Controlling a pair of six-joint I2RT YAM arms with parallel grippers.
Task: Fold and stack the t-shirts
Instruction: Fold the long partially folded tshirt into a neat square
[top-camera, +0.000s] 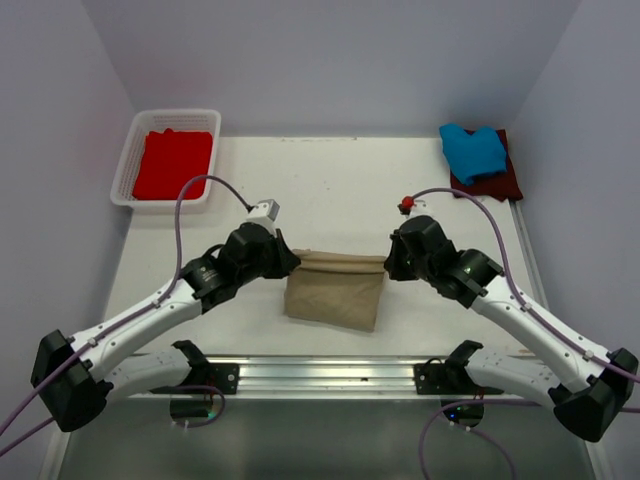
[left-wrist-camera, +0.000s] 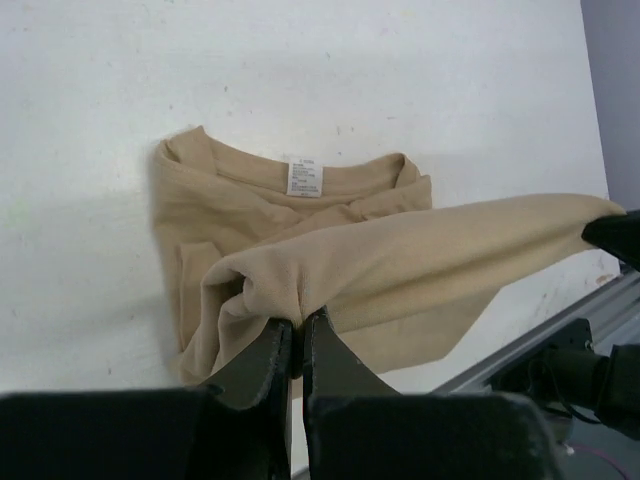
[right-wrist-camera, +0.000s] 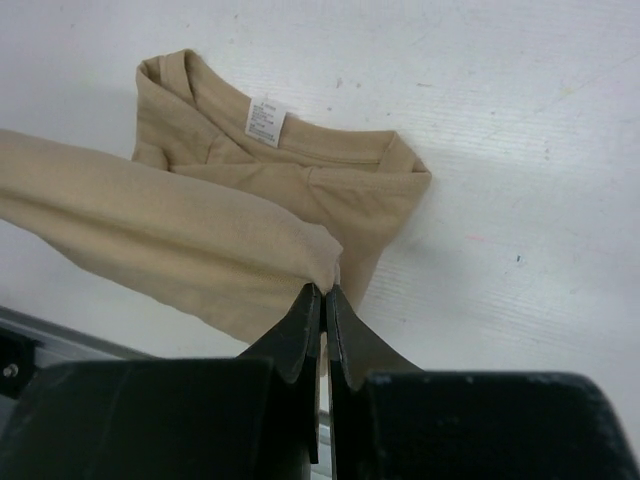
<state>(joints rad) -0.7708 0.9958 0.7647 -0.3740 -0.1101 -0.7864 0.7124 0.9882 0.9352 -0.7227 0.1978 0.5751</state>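
The tan t-shirt (top-camera: 335, 290) lies partly folded in the middle of the white table near the front edge. My left gripper (top-camera: 290, 262) is shut on its left end (left-wrist-camera: 290, 290) and my right gripper (top-camera: 388, 264) is shut on its right end (right-wrist-camera: 300, 245). Between them the raised fold is stretched above the rest of the shirt. The collar with its white label (left-wrist-camera: 305, 178) lies flat on the table, and it also shows in the right wrist view (right-wrist-camera: 266, 120). The bright blue t-shirt (top-camera: 472, 150) lies on the dark maroon t-shirt (top-camera: 495, 180) at the back right. The bright red t-shirt (top-camera: 174, 163) lies in the basket.
A white plastic lattice basket (top-camera: 128, 165) stands at the back left. A metal rail (top-camera: 330, 375) runs along the table's front edge between the arm bases. Grey walls close in the left, right and back sides.
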